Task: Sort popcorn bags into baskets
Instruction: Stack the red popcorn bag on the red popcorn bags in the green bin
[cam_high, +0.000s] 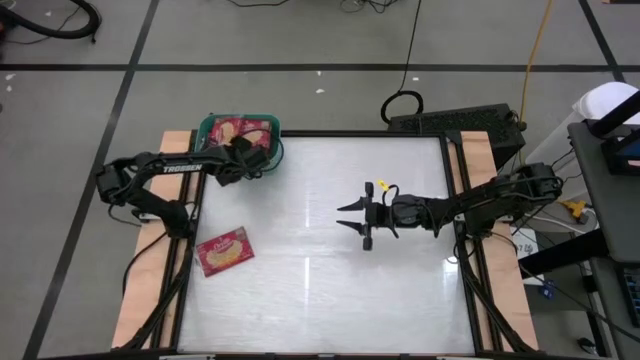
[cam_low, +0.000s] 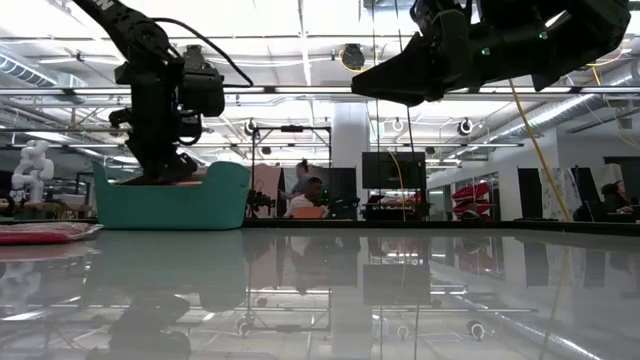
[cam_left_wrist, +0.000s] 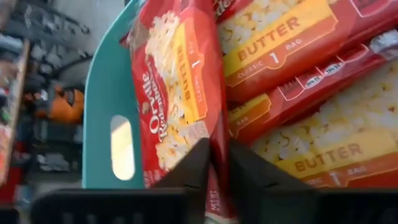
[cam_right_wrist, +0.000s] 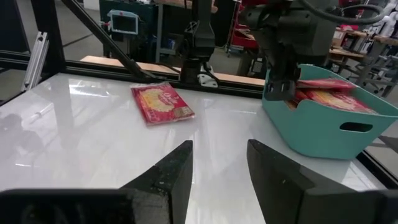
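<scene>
The teal basket (cam_high: 212, 128) stands at the table's far left and holds several red popcorn bags (cam_left_wrist: 323, 74). My left gripper (cam_high: 250, 158) reaches down into the basket (cam_left_wrist: 102, 93) and is shut on one more bag (cam_left_wrist: 174, 87), which lies nearly flat on top of the other bags. Another popcorn bag (cam_high: 223, 250) lies flat, picture side up, near the table's left edge; it also shows in the right wrist view (cam_right_wrist: 161, 102). My right gripper (cam_high: 352, 216) hovers open above the table's middle, pointing left, and touches nothing. My left gripper pinches the popcorn bag by one narrow edge (cam_left_wrist: 216, 134) between its two fingers (cam_left_wrist: 196, 165), coming from above and pointing down into the basket. The bag lies nearly flat inside the basket, its picture face up toward the wrist camera, on top of the other bags.
The table top (cam_high: 330, 290) is a white glossy sheet with wooden rails left and right. The left arm (cam_right_wrist: 280, 50) stands over the basket (cam_right_wrist: 329, 127). People and equipment show in the room beyond the table (cam_low: 310, 190).
</scene>
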